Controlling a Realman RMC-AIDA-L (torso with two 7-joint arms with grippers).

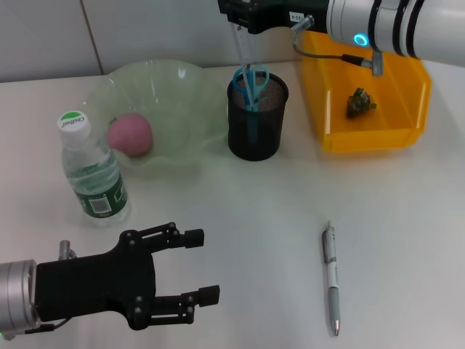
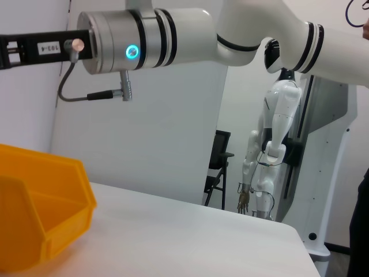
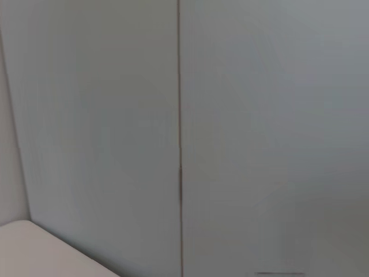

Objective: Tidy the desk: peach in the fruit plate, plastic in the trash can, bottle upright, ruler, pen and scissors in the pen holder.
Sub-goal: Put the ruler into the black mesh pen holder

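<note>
Right gripper (image 1: 243,25) hung above the black mesh pen holder (image 1: 257,120), seemingly pinching a clear ruler (image 1: 242,54) whose lower end stood inside; whether the grip was tight could not be told. Blue scissors (image 1: 254,81) stood in the holder, handles up. Peach (image 1: 130,134) lay in the green fruit plate (image 1: 185,83); bottle (image 1: 92,171) upright; plastic (image 1: 359,102) in the yellow bin (image 1: 407,94). Pen (image 1: 332,278) lay on the desk (image 1: 254,218), evidently the last item. Left gripper (image 1: 195,273) idled low, fingers spread, empty.

A white table (image 1: 240,218) carries everything. Beyond its far edge stands a grey panelled wall (image 3: 259,115); a white humanoid figure (image 2: 271,156) and dark chair (image 2: 218,167) stand beyond.
</note>
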